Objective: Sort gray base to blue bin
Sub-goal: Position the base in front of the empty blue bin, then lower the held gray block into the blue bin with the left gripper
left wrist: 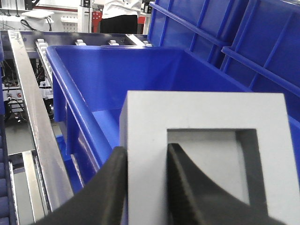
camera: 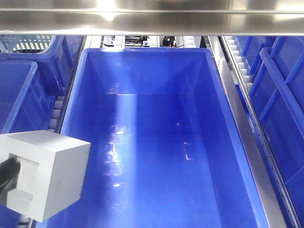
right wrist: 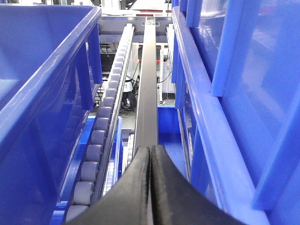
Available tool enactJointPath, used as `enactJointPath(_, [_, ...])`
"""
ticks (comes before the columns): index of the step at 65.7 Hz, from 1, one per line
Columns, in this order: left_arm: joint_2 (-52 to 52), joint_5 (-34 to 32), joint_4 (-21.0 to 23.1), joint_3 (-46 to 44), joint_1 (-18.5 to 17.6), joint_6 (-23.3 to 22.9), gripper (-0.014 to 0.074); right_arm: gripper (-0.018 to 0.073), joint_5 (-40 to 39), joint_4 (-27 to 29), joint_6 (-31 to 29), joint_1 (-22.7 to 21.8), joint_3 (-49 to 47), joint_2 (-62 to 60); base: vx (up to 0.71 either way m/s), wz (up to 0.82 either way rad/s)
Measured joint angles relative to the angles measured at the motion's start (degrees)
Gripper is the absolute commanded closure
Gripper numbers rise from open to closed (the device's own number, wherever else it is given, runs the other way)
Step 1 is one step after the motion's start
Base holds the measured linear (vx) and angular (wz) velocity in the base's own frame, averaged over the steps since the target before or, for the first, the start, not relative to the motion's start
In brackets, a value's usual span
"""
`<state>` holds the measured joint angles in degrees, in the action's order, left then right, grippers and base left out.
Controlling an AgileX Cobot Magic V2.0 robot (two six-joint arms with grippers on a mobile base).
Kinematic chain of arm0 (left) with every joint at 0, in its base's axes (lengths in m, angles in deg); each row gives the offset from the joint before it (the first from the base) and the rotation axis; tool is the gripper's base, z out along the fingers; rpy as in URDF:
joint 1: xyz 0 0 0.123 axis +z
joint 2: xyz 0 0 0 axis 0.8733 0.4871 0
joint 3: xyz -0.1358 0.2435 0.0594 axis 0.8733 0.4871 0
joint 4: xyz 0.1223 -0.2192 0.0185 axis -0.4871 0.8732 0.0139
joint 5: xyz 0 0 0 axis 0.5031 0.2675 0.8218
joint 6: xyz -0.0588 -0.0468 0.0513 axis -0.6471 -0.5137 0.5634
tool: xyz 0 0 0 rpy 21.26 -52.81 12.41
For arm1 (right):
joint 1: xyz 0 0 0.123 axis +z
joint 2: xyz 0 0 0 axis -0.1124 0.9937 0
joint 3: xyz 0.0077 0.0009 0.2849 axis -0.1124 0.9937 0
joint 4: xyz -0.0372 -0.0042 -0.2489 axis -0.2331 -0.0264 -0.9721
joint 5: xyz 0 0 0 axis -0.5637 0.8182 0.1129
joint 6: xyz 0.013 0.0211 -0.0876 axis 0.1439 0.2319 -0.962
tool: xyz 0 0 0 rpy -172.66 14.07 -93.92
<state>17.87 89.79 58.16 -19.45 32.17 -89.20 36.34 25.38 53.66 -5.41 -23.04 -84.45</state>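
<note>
We see the gray base (camera: 45,173) held in the air at the near left corner of the blue bin (camera: 223,95), overlapping its left rim in the front view, its recessed face turned toward the left gripper (camera: 4,176). The bin's floor shows all over, glossy, with streaks of reflected light. The left wrist view gives what the front view hides. There the left gripper (left wrist: 145,154) has its jaws pinching one wall of the gray base (left wrist: 201,117), one finger inside the square recess and one on the outer side, with the blue bin (left wrist: 117,75) just beyond and below. Only that view shows a person (left wrist: 119,11) standing far back. The front view alone shows a pale lattice basket (camera: 28,45) at the upper left, behind other blue totes (camera: 19,95), and a steel bar (camera: 152,21) across the top. The right wrist view shows the right gripper (right wrist: 149,152) with its jaws pressed together, holding nothing, over a roller track (right wrist: 96,145) and a steel rail (right wrist: 147,84) that run between blue tote walls.
</note>
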Motion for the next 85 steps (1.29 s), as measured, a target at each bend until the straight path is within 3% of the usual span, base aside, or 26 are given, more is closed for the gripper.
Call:
enactJointPath(51, [1.1,-1.7,0.2,-1.8,0.0,-0.2,0.0598,0.0568,0.0,0.0,0.0,0.0,0.0,0.0,0.0,0.0])
enactJointPath(66, [12.1,-1.8,0.2,-10.2,0.0,-0.2,0.0593,0.0568,0.0,0.0,0.0,0.0,0.0,0.0,0.0,0.0])
enactJointPath(85, [34.7,-1.7,0.2,-24.6,0.0,0.0,0.0589,0.0568,0.0,0.0,0.0,0.0,0.0,0.0,0.0,0.0])
